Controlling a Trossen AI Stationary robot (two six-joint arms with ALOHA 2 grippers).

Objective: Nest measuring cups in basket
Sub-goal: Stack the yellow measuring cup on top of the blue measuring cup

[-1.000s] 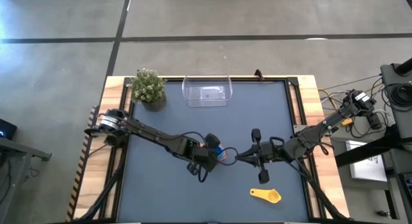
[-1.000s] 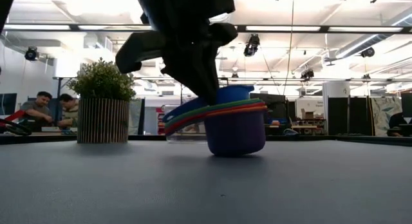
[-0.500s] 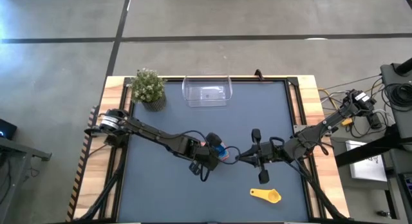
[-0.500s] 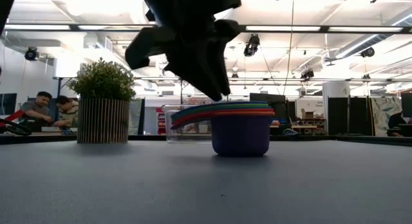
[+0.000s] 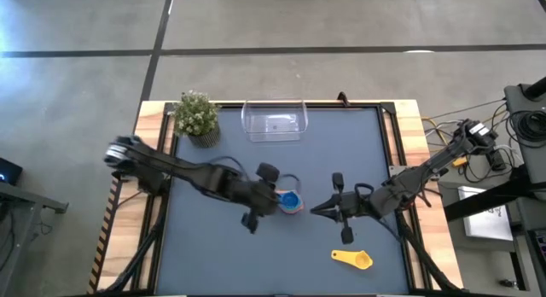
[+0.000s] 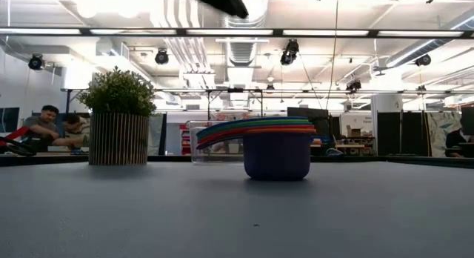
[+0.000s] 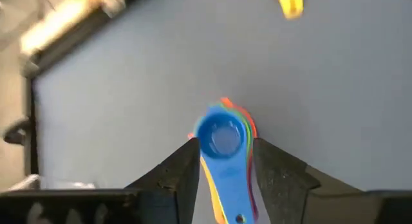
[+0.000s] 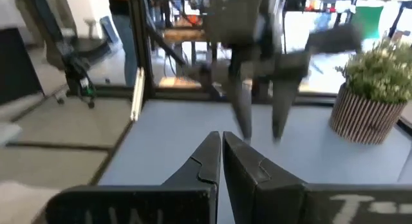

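A stack of nested measuring cups point(image 5: 292, 201) stands on its purple bottom cup point(image 6: 278, 156) at mid-table, with the blue cup point(image 7: 222, 135) innermost and the green, red and orange handles fanned out. My left gripper point(image 5: 275, 197) hovers open above it and touches nothing. Its fingers point(image 7: 187, 166) stand on either side of the handles, and only its tip point(image 6: 218, 0) shows in the low view. My right gripper point(image 5: 319, 209) is shut and empty, just right of the stack. The yellow cup point(image 5: 352, 259) lies alone near the front. The clear basket point(image 5: 274, 119) stands at the far edge.
A potted plant point(image 5: 197, 116) stands at the far left corner, beside the basket. Open mat lies between the stack and the basket. People sit in the room beyond the table point(image 6: 55, 124).
My left gripper has settled the blue cup down into the tilted stack, which now stands flat on the table. It has then let go and risen straight up, almost out of the low view. The stack stays upright where it was set.
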